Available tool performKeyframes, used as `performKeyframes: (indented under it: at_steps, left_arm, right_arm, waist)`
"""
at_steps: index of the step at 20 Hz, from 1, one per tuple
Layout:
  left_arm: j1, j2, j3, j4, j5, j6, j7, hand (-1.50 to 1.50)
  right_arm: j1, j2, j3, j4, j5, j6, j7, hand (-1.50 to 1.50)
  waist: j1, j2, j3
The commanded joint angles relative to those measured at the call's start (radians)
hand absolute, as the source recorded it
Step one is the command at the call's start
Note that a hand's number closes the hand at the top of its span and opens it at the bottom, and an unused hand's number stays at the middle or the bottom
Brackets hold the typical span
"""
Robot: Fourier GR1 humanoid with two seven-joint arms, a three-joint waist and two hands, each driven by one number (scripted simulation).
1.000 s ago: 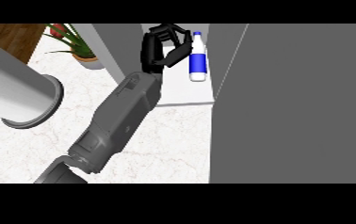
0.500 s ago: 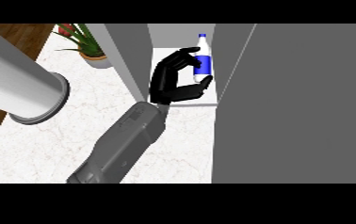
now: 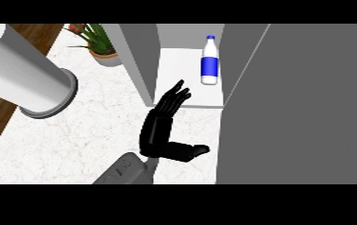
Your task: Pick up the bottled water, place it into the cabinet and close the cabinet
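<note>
The left hand (image 3: 166, 125) was held open with straight fingers just in front of the cabinet (image 3: 188, 84) shelf, nothing gripped. The bottled water (image 3: 209, 61) was seen inside the cabinet, apart from the hand.

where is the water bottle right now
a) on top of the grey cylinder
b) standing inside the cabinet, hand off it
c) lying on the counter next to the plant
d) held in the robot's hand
b: the water bottle stands on the white floor of the cabinet, while the open hand is in front of the shelf edge with straight fingers, not touching it.
</note>
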Motion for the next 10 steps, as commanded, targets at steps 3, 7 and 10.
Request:
performKeyframes:
  at_steps: [3,7,10]
  left_arm:
    - [0.297,0.214,-0.019,-0.262,0.0,-0.012,-0.034,-1.5]
    - [0.397,0.275,-0.037,-0.389,0.01,-0.056,-0.059,-1.5]
    - [0.445,0.376,-0.004,-0.407,0.012,-0.131,-0.096,-1.5]
  right_arm:
    - [0.051,-0.065,-0.006,-0.112,0.09,-0.002,0.009,-1.5]
    - [-0.035,-0.179,0.028,-0.104,0.159,0.078,0.062,1.5]
    - [-0.094,-0.255,0.015,-0.128,0.216,0.122,0.043,1.5]
  waist:
    - [0.002,-0.001,0.0]
    - [0.038,0.004,-0.002]
    - [0.032,0.001,-0.004]
